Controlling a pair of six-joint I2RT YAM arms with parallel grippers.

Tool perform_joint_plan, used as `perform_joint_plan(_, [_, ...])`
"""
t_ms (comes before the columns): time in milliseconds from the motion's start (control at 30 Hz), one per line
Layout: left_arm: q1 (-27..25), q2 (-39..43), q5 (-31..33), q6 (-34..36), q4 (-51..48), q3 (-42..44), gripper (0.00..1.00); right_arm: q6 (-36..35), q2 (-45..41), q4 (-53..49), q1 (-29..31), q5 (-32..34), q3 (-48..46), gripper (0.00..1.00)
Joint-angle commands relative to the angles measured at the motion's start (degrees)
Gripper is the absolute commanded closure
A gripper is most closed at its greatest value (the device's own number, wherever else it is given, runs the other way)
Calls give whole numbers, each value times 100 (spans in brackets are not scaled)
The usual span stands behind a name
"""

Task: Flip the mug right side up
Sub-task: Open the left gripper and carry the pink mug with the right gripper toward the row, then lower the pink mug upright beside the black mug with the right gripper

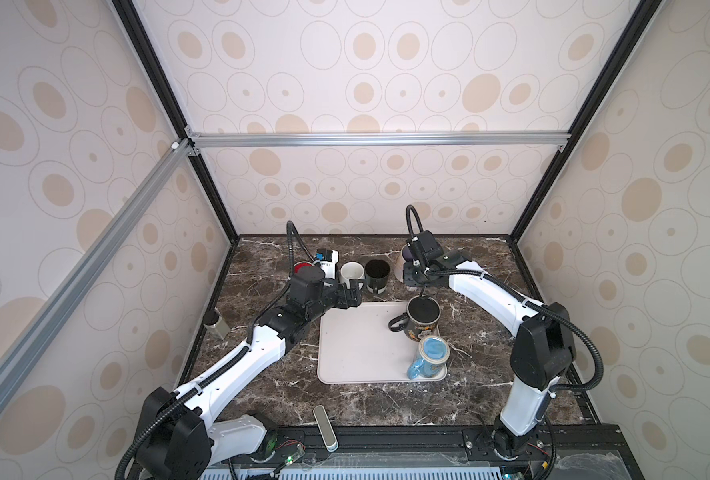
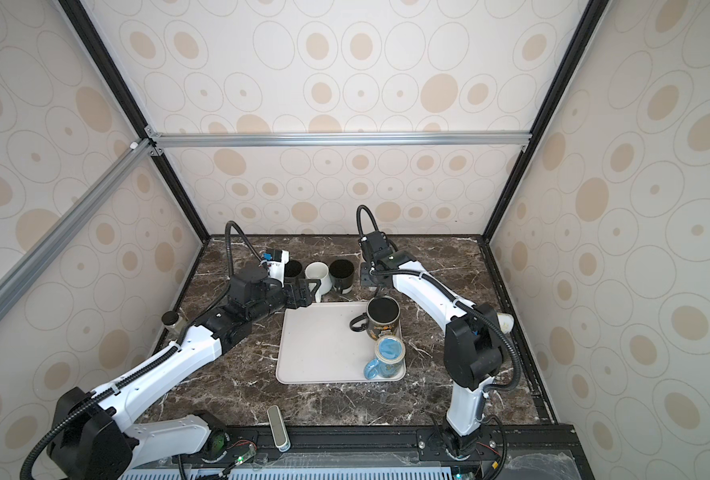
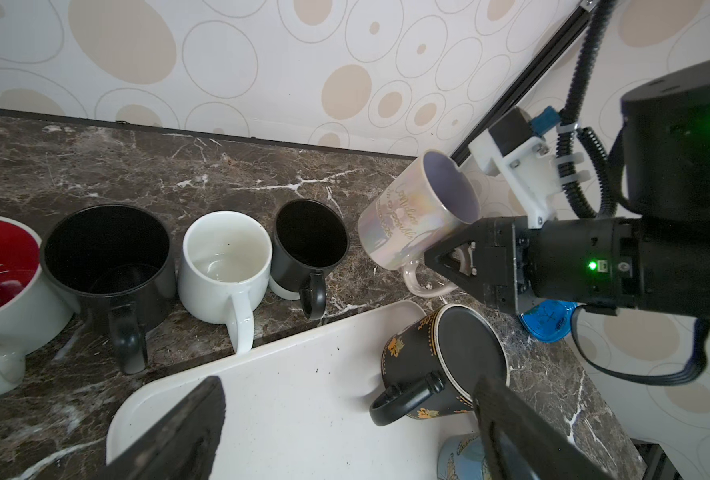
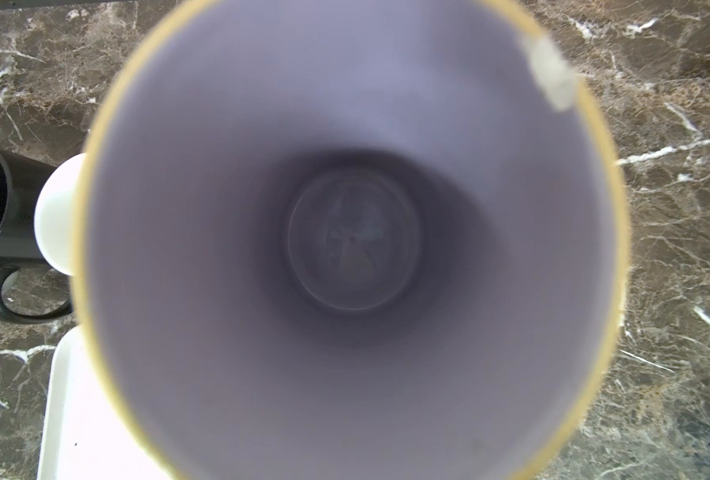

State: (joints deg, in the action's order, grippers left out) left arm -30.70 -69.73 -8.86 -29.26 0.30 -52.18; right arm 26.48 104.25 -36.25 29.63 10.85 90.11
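The pearly mug (image 3: 399, 224) is mouth-up but tilted, at the back of the worktop (image 3: 95, 166) just beside the row of 4 upright mugs (image 3: 224, 266). The right fingers (image 3: 444, 259) are pinched on it at the handle. The left fingers (image 3: 187, 432) hang spread wide over the tray (image 1: 357, 353). What is left, I judge, is to level it, set it down and release.

This is a lab-style robot test booth. Silver aluminium bars (image 1: 378, 139) hold beige circle-patterned wall panels (image 1: 386, 62) around a dark marble-look tabletop (image 1: 386, 399) with two white-and-black robot arms (image 1: 236, 365).
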Motion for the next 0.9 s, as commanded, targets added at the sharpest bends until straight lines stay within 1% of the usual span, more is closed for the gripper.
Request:
perform_joint_plan(0, [-70, -66, 12, 146, -135, -301, 6, -21, 73, 300, 45, 238, 340, 100])
perform_joint_plan(200, [-121, -204, 150, 132, -285, -336, 6, 10, 328, 209, 46, 308, 494, 100])
perform_joint_plan(400, [-124, -409, 644, 54, -717, -467, 6, 67, 560, 163, 56, 329, 610, 100])
perform_joint_plan(500, [-126, -445, 782, 78, -810, -455, 6, 69, 678, 141, 53, 278, 657, 100])
perform_joint_plan(700, [-125, -346, 675, 47, -560, -233, 6, 93, 950, 40, 53, 285, 801, 100])
perform_joint_plan(867, [-124, -317, 675, 56, -473, -132, 6, 124, 1010, 86, 56, 255, 757, 100])
